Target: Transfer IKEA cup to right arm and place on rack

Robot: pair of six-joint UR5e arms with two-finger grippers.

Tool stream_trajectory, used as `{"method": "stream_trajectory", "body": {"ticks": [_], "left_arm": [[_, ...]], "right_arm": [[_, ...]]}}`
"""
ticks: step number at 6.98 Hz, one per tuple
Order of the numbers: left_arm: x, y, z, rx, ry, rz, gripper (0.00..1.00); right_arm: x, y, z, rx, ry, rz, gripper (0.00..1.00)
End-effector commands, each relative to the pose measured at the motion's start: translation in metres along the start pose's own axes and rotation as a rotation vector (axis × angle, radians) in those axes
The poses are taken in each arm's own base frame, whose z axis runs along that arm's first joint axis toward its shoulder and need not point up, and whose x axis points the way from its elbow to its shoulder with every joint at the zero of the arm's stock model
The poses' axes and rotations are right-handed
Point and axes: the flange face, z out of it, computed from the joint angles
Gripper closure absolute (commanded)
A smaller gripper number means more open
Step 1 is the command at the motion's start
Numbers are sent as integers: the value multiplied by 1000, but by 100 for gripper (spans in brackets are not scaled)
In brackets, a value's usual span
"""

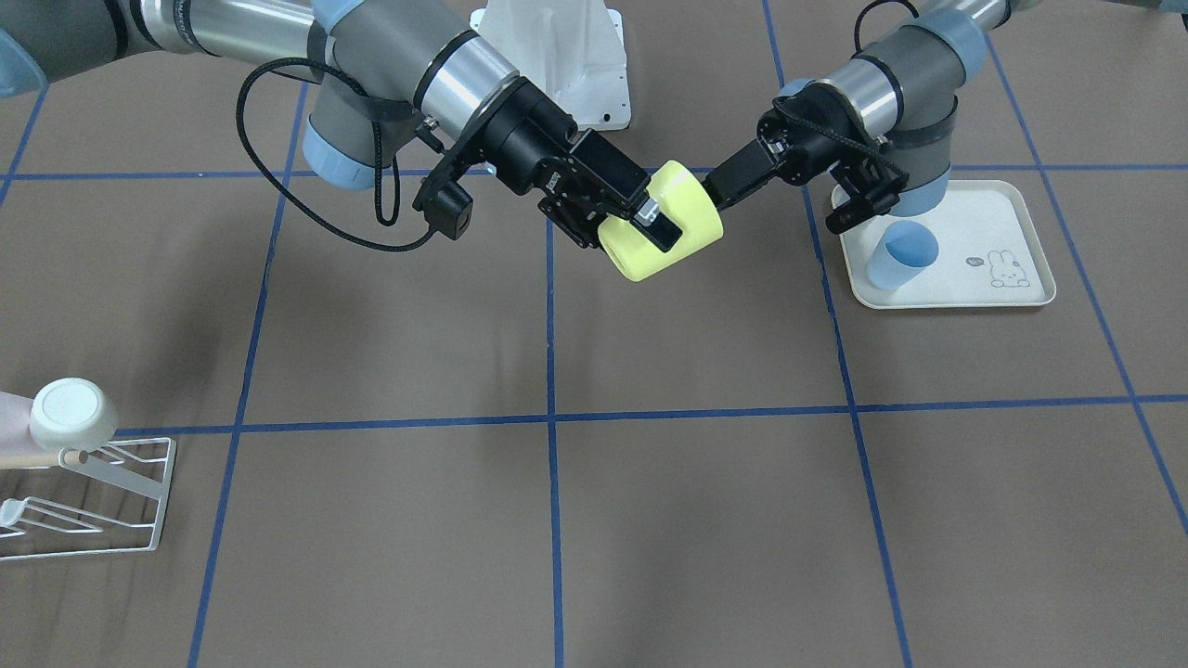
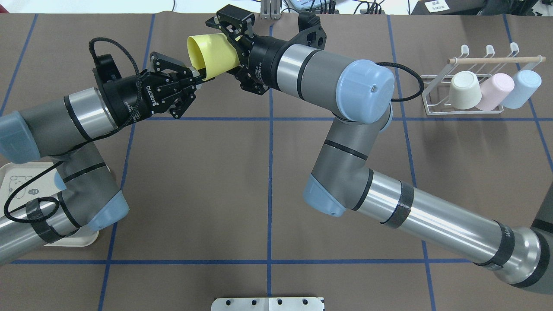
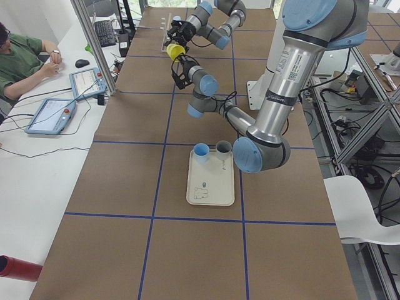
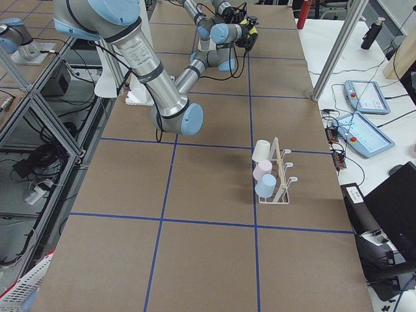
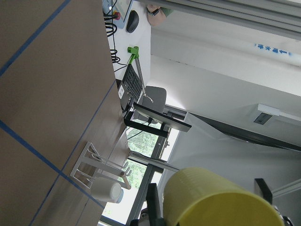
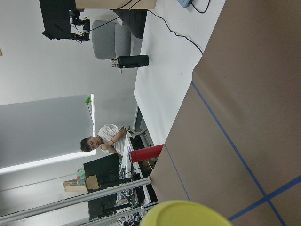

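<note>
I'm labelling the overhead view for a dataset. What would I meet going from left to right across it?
Cream tray → left pincer → yellow cup → cream cup → pink cup → pale blue cup, the last three on the white rack. The right pincer overlaps the yellow cup, so it is left out.

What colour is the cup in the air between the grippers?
The cup is yellow; the exterior front-facing view shows it best.

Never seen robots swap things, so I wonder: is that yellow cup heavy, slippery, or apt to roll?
Probably light: the left gripper pinches the yellow cup by its rim in mid-air. With no handle on its plain wall, it might slip. Round and tapered, it would likely roll in a curve if laid down.
</note>
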Motion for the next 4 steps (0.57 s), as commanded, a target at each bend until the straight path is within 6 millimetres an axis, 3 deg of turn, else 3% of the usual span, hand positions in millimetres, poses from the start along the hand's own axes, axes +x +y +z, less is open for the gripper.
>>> {"method": "stream_trajectory", "body": {"ticks": [1, 2, 4], "left_arm": [[-3, -1, 0, 5, -5, 8, 55], [-5, -5, -4, 12, -11, 19, 1], [-1, -9, -11, 16, -9, 22, 0]], "right_arm": [[2, 0, -1, -3, 3, 24, 99], [1, -1, -2, -5, 2, 24, 100], [-7, -17, -8, 17, -8, 1, 100]]}}
